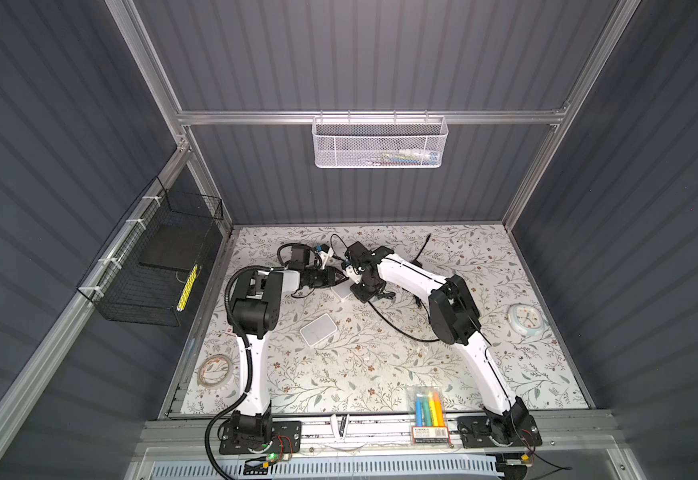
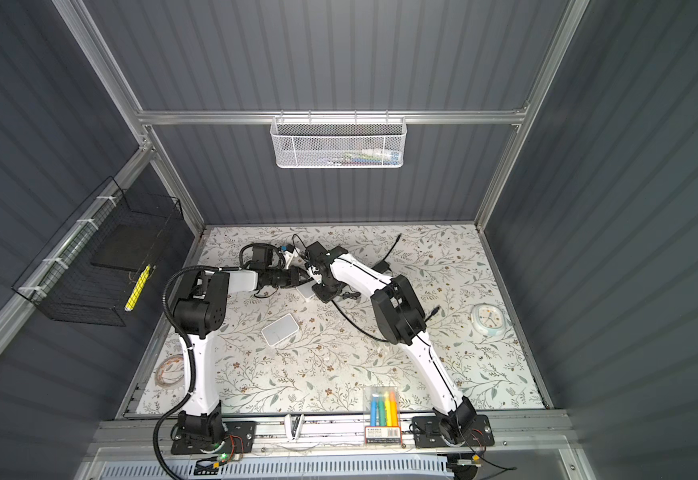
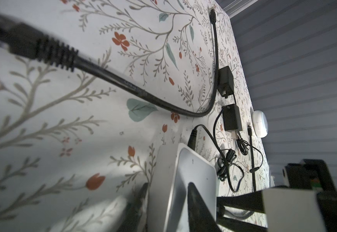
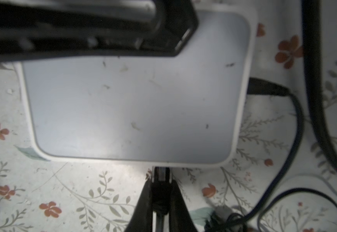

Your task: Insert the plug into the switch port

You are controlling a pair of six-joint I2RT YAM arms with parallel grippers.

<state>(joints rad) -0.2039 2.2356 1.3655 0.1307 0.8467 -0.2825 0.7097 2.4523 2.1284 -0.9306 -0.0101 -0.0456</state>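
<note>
only one label (image 1: 430,435), unreadably small

Left gripper (image 1: 341,277) and right gripper (image 1: 354,282) together at white switch (image 1: 342,293), second white box (image 1: 318,329) nearby, clock (image 1: 525,319) well apart

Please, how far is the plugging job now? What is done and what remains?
Done: the left gripper steadies the switch, and the right gripper has the plug pinched in its fingers. In hand: the plug's tip meets the switch's edge. Left: pushing it fully in; whether it is seated cannot be told.
</note>
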